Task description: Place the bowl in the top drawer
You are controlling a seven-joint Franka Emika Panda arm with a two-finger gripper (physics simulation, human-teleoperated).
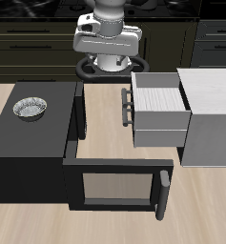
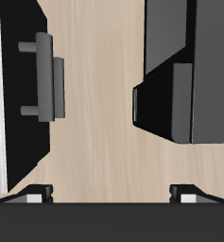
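**A:** ok where's the gripper (image 1: 107,65) at; anyone see the fingers? From the exterior view it's up high at the back of the table, hanging over bare wood; nothing in it as far as I can see.

**B:** wrist view shows both fingertips (image 2: 33,197) spread wide apart with only table between them; so jaws open, holding nothing.

**A:** and the bowl (image 1: 30,108)?

**B:** well away from the gripper, sitting upright on the flat top of the black cabinet (image 1: 29,143); that cabinet's dark door (image 1: 114,186) hangs open toward the table's front edge.

**A:** the top drawer (image 1: 160,110)?

**B:** pulled out of the pale grey cabinet (image 1: 212,114), white ribbed inside showing; its bar handle (image 2: 43,76) lies below the gripper and off to one side; gripper hangs between the two cabinets, nearer the drawer than the bowl.
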